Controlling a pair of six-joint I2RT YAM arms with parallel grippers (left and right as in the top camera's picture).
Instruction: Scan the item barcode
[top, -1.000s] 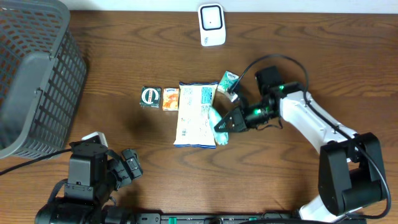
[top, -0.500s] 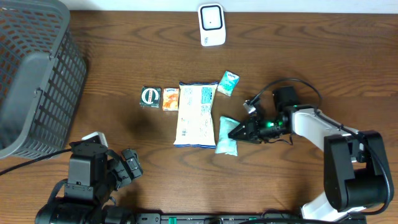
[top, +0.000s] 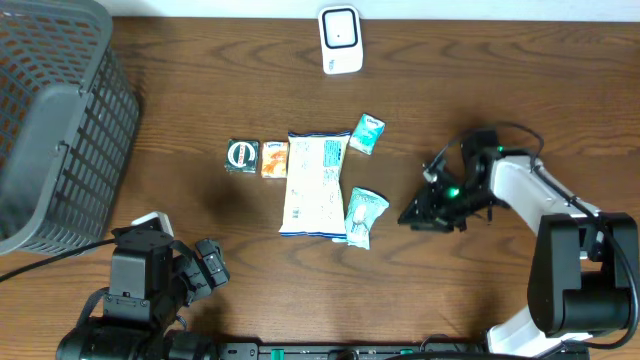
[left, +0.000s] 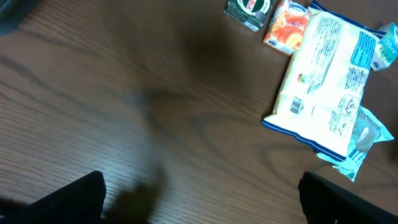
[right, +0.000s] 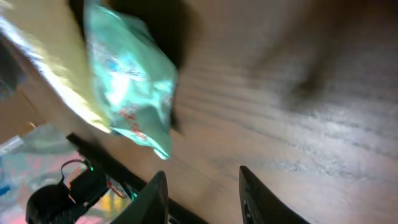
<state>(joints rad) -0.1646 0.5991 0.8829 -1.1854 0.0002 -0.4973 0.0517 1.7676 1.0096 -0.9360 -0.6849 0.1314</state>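
**Teal pouch loose, scan seemingly pending**

Overhead: the teal pouch is lying beside the white bag, well apart from the scanner, with the right gripper hovering near. Left wrist: the left gripper is gaping wide, empty. Right wrist: jaws are standing parted, gripping nothing.

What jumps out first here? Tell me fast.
A teal pouch lies mid-table at the lower right corner of the white bag, with the right gripper open and empty just beside it. A grey basket fills the far left corner, and a white scanner stands at the far edge.
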